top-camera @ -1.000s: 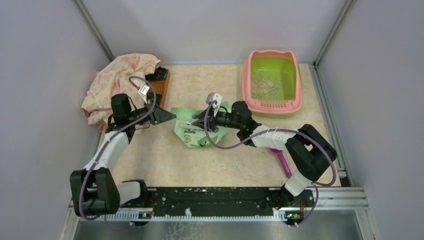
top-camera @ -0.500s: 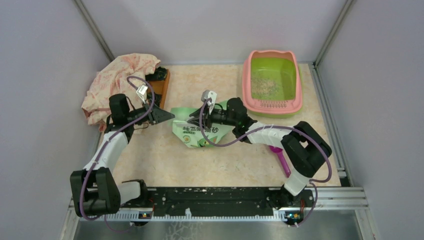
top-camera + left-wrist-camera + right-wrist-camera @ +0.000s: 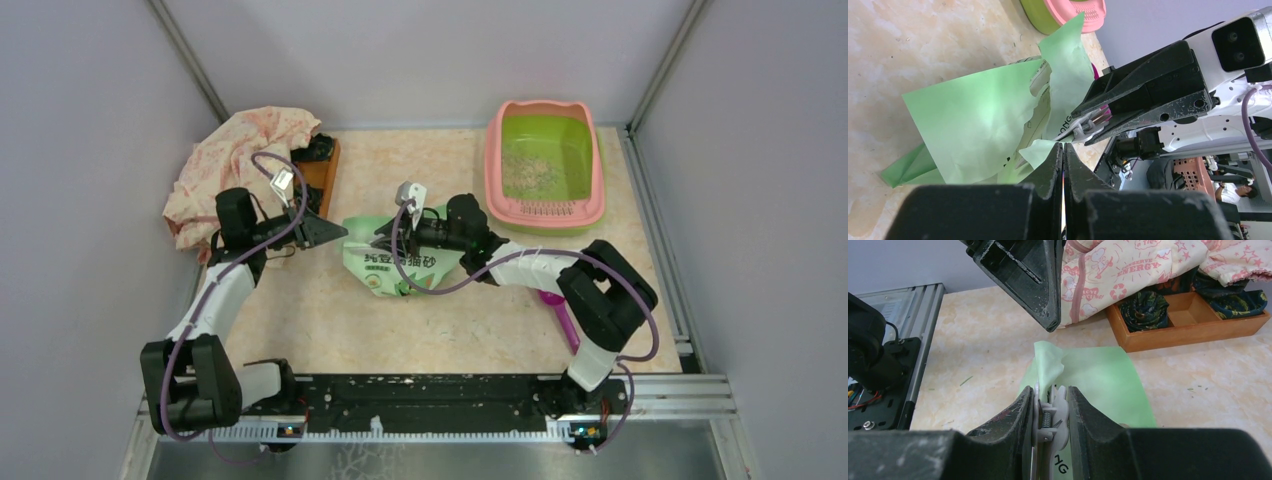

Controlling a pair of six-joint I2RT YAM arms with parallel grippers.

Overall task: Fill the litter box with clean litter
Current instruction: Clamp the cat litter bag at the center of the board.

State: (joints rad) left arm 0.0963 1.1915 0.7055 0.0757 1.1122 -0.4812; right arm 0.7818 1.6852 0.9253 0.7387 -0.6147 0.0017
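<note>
Squeezing a white spring clip [image 3: 1050, 416] between its fingers, the right tool [image 3: 1050, 399] is partly closed and clenched on that clip at the open upper edge of the light green printed bag [image 3: 385, 268]. The left tool [image 3: 1063, 156] faces it from the other side, its fingers pressed fully together with the tips right at a raised flap of the bag; whether they pinch the film cannot be told. The bag stands upright near the middle of the pale marbled bench [image 3: 330, 320], which is closed in by plain grey walls [image 3: 90, 150]. A crumpled patterned cloth [image 3: 235, 165] is heaped in the far left corner, partly over a wooden tray [image 3: 324, 175]. The litter box [image 3: 546, 212] sits in the far right corner, well apart from both tools, with a thin scatter of clean litter [image 3: 530, 172] in its green basin. A purple scoop [image 3: 567, 325] lies under the right arm.
</note>
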